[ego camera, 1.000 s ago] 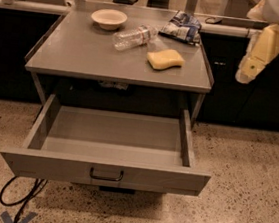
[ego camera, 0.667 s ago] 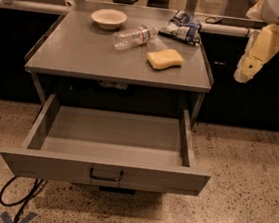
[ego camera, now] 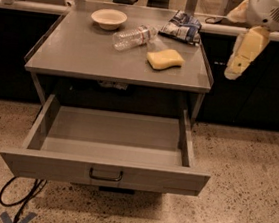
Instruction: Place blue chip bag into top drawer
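tabletop [ego camera: 86, 52] bears the blue chip bag [ego camera: 182, 27], left of the hovering end effector [ego camera: 235, 69], its grip state unclear.

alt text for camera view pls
The top drawer is open and empty under a table; the blue chip bag lies on its back right, by a bottle, sponge and bowl. The end effector hangs right of the table.

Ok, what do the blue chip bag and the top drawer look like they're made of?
The blue chip bag looks like thin foil or plastic film: crinkled, with shiny pale patches. The top drawer looks like grey sheet metal, matte, judging by thin flat walls; its handle seems dark wire. The gripper hangs right of the table, off its edge.
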